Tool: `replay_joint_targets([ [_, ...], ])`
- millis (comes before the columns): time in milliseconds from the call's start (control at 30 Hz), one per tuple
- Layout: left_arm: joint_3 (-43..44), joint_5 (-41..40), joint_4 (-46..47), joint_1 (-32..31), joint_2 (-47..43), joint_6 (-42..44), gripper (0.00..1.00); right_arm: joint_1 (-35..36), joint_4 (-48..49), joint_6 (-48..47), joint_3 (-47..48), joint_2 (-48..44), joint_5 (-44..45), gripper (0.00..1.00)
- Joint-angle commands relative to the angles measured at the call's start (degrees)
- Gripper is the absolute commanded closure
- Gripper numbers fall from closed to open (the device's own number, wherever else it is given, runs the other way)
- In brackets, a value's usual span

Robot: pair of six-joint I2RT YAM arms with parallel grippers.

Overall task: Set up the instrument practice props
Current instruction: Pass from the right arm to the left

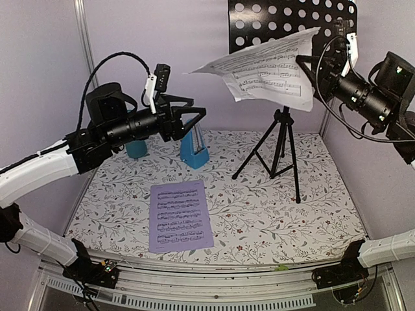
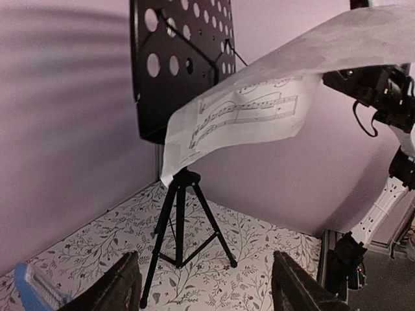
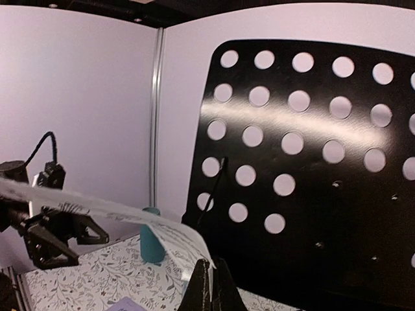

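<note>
The black music stand (image 1: 292,19) rises on its tripod at the back right, its perforated tray facing forward. A white sheet-music page (image 1: 266,68) hangs bowed in the air in front of the tray. My right gripper (image 1: 305,61) is shut on the page's right edge, and the right wrist view shows the fingertips (image 3: 211,285) pinching the paper (image 3: 162,227). The lavender page (image 1: 180,215) lies flat at the near centre of the table. My left gripper (image 1: 194,115) hovers open and empty above the blue metronome (image 1: 194,152); its fingers (image 2: 126,285) stand wide apart.
A teal cup (image 1: 136,149) stands at the back left beside the metronome. The tripod legs (image 1: 280,146) spread over the floral table cover (image 1: 259,214). Lilac walls enclose the back and both sides.
</note>
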Motion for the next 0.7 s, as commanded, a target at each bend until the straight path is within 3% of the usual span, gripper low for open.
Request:
replay_joint_targets([
  [0,7.3,-4.4,2.5,-6.1,5.2,5.1,0.32,-6.4,0.2,2.8,7.1,3.3,-2.1,1.0],
  [233,13.2,-23.0,7.9,-11.5,10.0,9.1,0.33,-12.2,-0.3,4.5,16.0,6.6,-10.3,1.0],
  [300,13.5,-24.1,9.6,-11.5,9.5,11.1,0.31,-12.2,-0.8,4.2,17.1,7.0,-12.9,1.0],
  [467,19.0,-19.8,7.7,-11.3,9.6,17.3,0.28,-12.2,-4.3,6.6,20.7,9.2,-20.8,1.0],
  [667,21.6,-5.5,3.1,-11.3,8.9,21.0,0.28,-12.2,-7.8,14.9,23.5,12.7,-22.3,1.0],
])
